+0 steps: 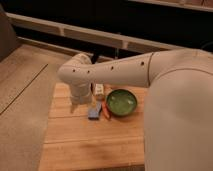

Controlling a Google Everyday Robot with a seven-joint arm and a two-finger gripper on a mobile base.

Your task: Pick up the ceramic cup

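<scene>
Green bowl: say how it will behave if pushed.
The green bowl looks rigid and wide, so it probably slides rather than tips. The wooden table looks smooth, so it may skid freely. The gripper hangs high to its left, beyond the blue object.

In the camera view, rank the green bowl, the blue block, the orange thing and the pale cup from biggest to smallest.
1. green bowl
2. blue block
3. orange thing and pale cup: unsure, because the arm hides part of the cup.
The end effector hangs well above the block's height, off to its left.
</scene>
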